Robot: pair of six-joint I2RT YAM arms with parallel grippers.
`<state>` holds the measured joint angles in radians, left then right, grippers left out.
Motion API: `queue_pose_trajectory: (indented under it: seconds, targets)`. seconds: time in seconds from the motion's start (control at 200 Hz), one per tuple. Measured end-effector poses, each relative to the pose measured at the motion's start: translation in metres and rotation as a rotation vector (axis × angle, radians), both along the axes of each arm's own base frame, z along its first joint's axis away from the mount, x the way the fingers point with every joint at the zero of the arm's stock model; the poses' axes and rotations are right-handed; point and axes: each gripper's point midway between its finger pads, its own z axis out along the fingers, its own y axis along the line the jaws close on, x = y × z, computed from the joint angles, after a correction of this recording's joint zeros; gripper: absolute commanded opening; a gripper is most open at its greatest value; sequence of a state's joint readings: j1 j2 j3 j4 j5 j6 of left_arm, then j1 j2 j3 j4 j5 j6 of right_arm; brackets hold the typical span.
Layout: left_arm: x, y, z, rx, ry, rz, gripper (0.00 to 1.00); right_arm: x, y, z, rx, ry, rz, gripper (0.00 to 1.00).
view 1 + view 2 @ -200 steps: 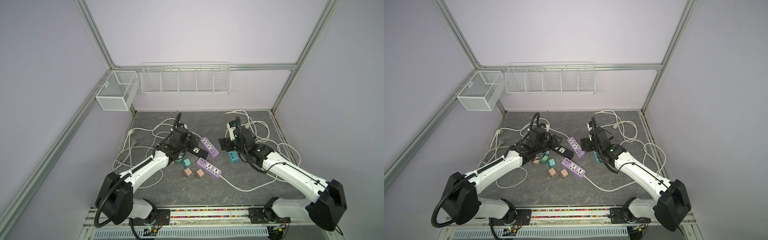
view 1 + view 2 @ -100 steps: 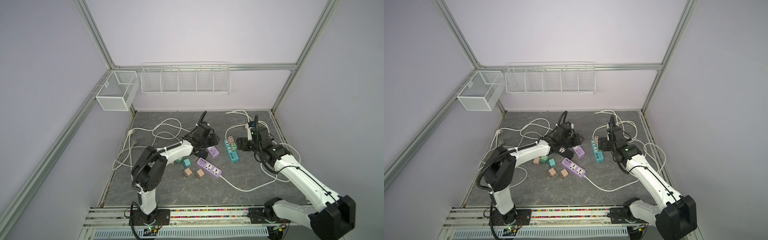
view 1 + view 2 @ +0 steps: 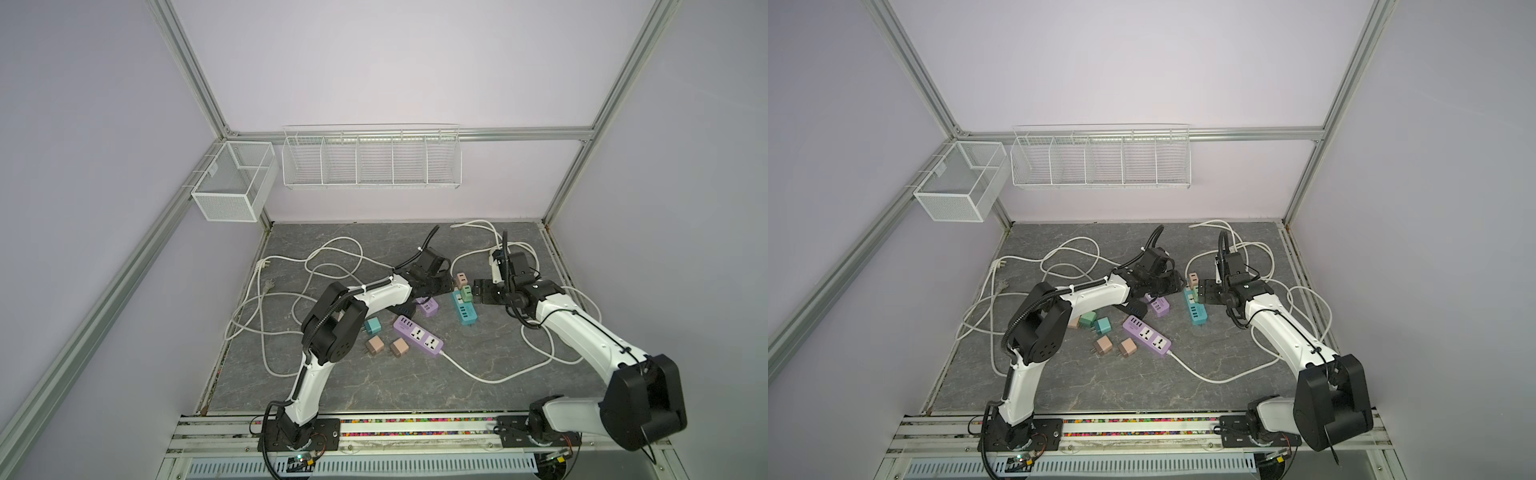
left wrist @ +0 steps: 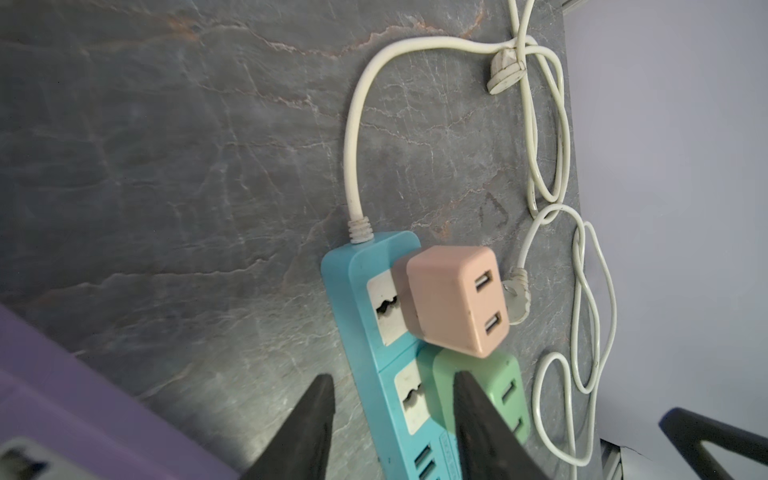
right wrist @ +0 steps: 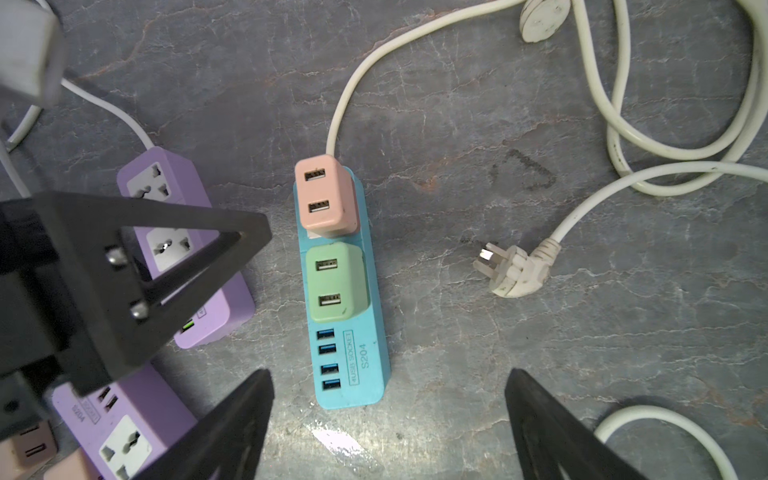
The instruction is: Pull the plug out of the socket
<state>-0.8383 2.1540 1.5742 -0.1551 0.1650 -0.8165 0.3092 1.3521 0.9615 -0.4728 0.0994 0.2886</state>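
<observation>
Teal power strip (image 3: 466, 316) lies right of centre on the slate tabletop (image 3: 374, 390), long axis running near to far. Its own white cord (image 4: 348, 166) leaves the far end. Pink plug (image 3: 461, 279) sits on the far socket. Green plug (image 3: 467, 293) sits on the next socket, just nearer, close beside the pink one. Four blue USB ports show at the strip's near end.

Left gripper (image 4: 392, 376) reaches in from the left, jaws apart and clamped on nothing. In the left wrist view one finger shows over bare slate left of the strip; the other overlaps the green plug's edge. Contact there: cannot tell. Right gripper (image 5: 389, 372) hangs above the strip's near end, jaws spread wide, holding nothing.

Crowding:
- Purple strip (image 5: 149, 183) lies just left of the teal one; in the right wrist view a left gripper finger overlaps it.
- Second purple strip (image 3: 417, 336) lies nearer and to the left.
- Loose adapters (image 3: 375, 344) are scattered further left, well apart from the teal strip.
- Loose white plug (image 5: 515, 274) lies right of the teal strip, prongs toward it, not touching.
- White cords (image 5: 665, 157) loop over the slate right of the strip.
- Wire baskets (image 3: 372, 160) hang on the far wall.
</observation>
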Motion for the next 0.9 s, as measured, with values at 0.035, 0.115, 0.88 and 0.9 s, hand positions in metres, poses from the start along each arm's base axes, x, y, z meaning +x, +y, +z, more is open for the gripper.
queue_pose_trajectory:
  seconds: [0.035,0.115,0.88,0.9]
  targets:
    - [-0.002,0.0,-0.003,0.006,0.007,-0.001,0.45,0.001,0.001,-0.003,0.002,0.009,0.002,0.95]
    - [-0.004,0.001,-0.01,0.025,0.026,-0.003,0.43,0.003,0.004,-0.01,0.005,0.025,0.009,0.98]
    - [-0.023,-0.011,-0.039,0.029,0.112,-0.032,0.36,0.032,0.035,-0.047,-0.016,0.069,0.064,0.74]
    - [-0.023,-0.011,-0.04,0.026,0.112,-0.035,0.36,0.032,0.035,-0.048,-0.018,0.07,0.064,0.73]
